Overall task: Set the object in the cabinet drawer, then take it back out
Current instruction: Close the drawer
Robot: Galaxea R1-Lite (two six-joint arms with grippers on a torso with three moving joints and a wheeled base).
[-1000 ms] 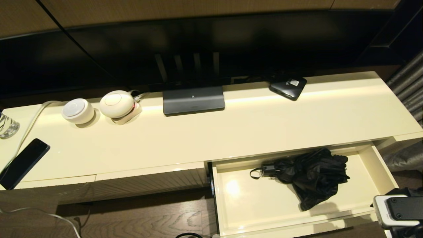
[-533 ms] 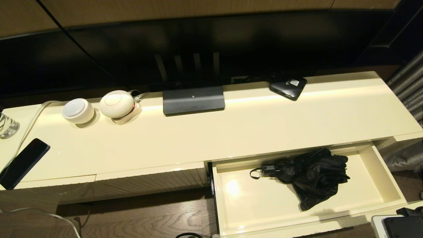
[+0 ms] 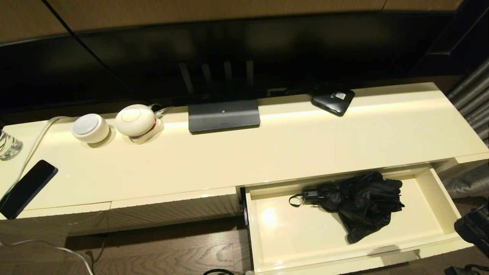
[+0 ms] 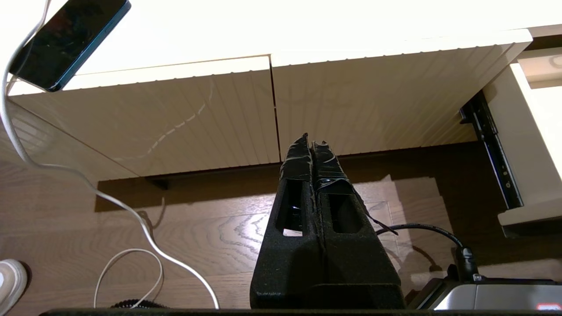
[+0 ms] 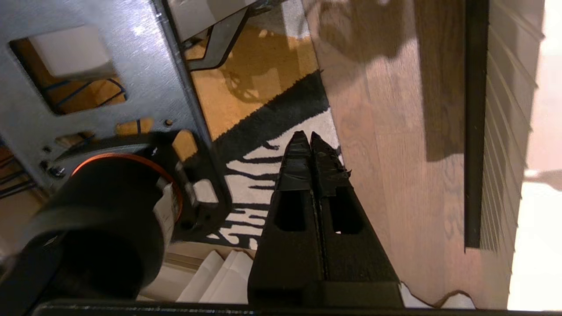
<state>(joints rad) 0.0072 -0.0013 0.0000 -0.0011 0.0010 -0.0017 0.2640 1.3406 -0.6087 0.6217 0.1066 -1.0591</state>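
Right arm mostly cut off at head view's lower right edge. Glossy cream cabinet top (image 3: 305, 141), wood floor (image 3: 172, 256) below. Umbrella (image 3: 359, 202) lies inside open drawer (image 3: 267, 252) (toward its back right). Left gripper (image 4: 312, 145) pressed closed, empty, facing ribbed fronts. Right gripper (image 5: 311, 137) closed, empty, over floor.

- Warm, dim room light; the screen (image 3: 229, 49) behind is near black.
- Glare blooms on the glossy desk (image 3: 290, 141) and inside the drawer (image 3: 269, 217).
- Left wrist view: desk top blown out white.
- Right wrist view blurs at its near edge.
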